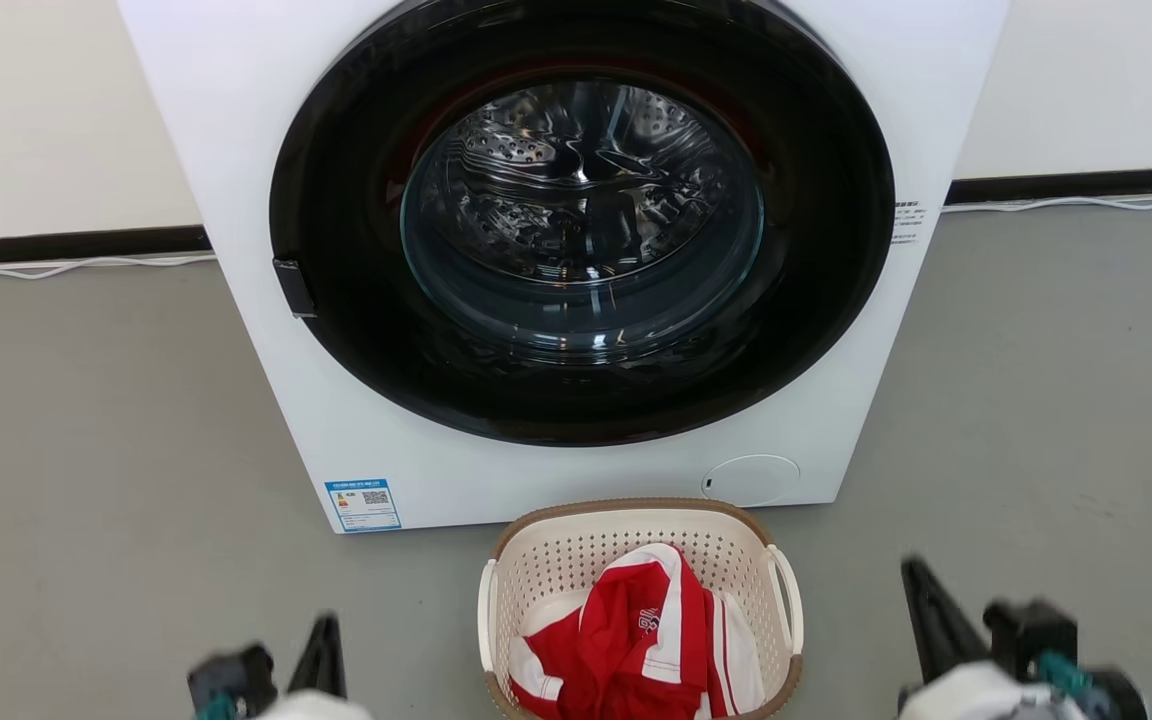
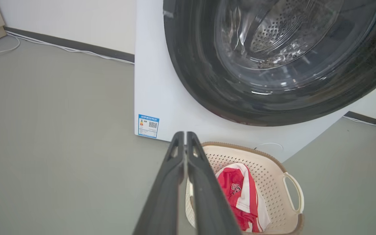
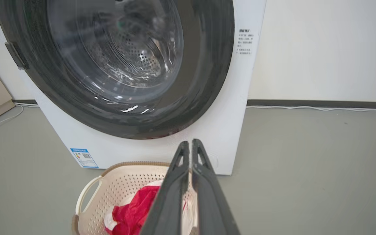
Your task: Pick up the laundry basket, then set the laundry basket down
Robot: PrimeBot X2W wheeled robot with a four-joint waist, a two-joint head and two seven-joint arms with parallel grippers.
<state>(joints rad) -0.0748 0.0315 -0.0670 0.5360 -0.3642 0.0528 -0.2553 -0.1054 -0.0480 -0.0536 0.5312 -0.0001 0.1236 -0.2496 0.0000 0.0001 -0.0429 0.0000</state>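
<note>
Left gripper [image 2: 185,137] pressed shut, pinching nothing, off to the left of the laundry basket [image 1: 556,560]. Basket stands upright on the floor [image 1: 86,450] just in front of the washer [image 1: 256,200], red-and-white garment [image 1: 636,640] inside, neither handle gripped. Right gripper [image 3: 190,143] also shut and empty, to the basket's right. Fits pre-lift or post-set-down; can't tell which. Floor flat, grey. Pale wall [image 1: 36,100], dark baseboard [image 1: 66,243], white cable [image 1: 66,267] along it.

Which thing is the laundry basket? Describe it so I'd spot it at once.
Find the big white washing machine with its round dark door. On the grey floor just before it sits the laundry basket: small, cream, perforated walls, brown rim, white loop handles, holding a red and white garment.
</note>
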